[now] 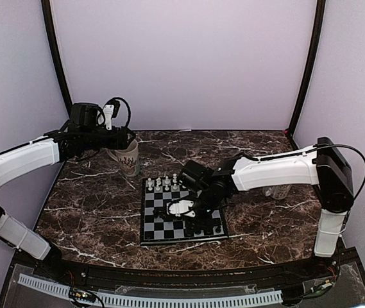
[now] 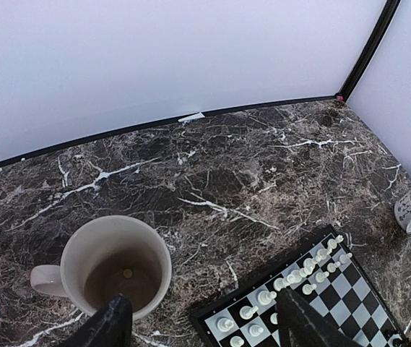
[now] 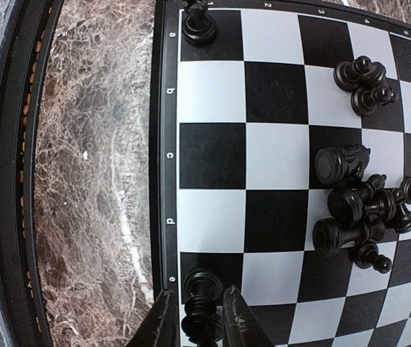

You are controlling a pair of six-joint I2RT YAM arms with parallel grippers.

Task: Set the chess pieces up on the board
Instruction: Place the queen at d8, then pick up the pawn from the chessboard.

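The board [image 1: 160, 228] lies in the middle of the table, with white chess pieces [image 1: 163, 183] in rows along its far edge. My right gripper [image 1: 194, 223] reaches down to the near edge. In the right wrist view its jaws [image 3: 199, 296] stand slightly open on either side of an upright black piece [image 3: 205, 278] on the edge square by the letter e. Several black pieces [image 3: 360, 210] lie in a heap further in, and one [image 3: 198, 25] stands at the corner. My left gripper [image 2: 205, 322] hangs open and empty above the mug [image 2: 82, 246].
The mug [image 1: 129, 157] stands left of the board's far corner with a small round thing on its bottom. A second cup [image 1: 277, 190] stands right of the board, half hidden by my right arm. A rail runs along the table's near edge.
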